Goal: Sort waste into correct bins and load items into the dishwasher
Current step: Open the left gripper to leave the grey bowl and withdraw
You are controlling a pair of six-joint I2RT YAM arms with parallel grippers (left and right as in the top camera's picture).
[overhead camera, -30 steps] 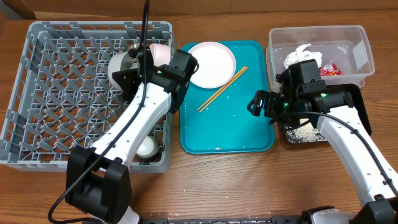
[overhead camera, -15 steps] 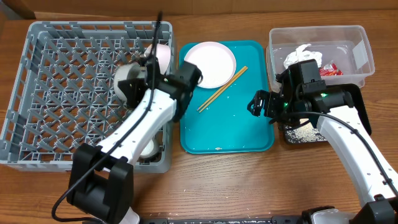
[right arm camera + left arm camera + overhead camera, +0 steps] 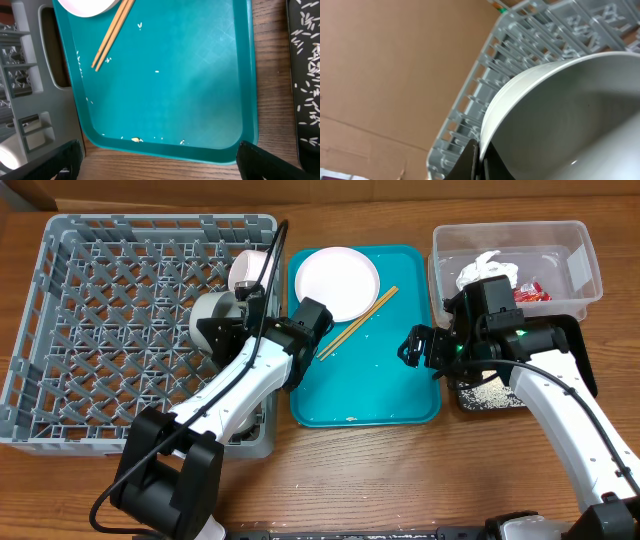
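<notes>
My left gripper [image 3: 238,320] is shut on the rim of a white bowl [image 3: 208,322] and holds it tilted over the right side of the grey dish rack [image 3: 90,330]. The left wrist view shows the jaws [image 3: 479,156] pinching that rim [image 3: 560,110]. A second white bowl [image 3: 248,270] stands in the rack behind it. The white plate [image 3: 338,280] and the two chopsticks [image 3: 357,323] lie on the teal tray [image 3: 370,385]. My right gripper [image 3: 413,346] is open and empty above the tray's right edge, its fingers spread wide in the right wrist view [image 3: 160,162].
The clear tub [image 3: 580,240] holds the napkin [image 3: 487,268] and the wrapper [image 3: 531,292]. The black tray [image 3: 488,397] holds rice [image 3: 306,60]. A small cup [image 3: 236,418] sits at the rack's front right corner. A few grains and a brown scrap [image 3: 136,140] lie on the teal tray.
My left arm has lowered the bowl a little over the rack. The right arm has not moved.
</notes>
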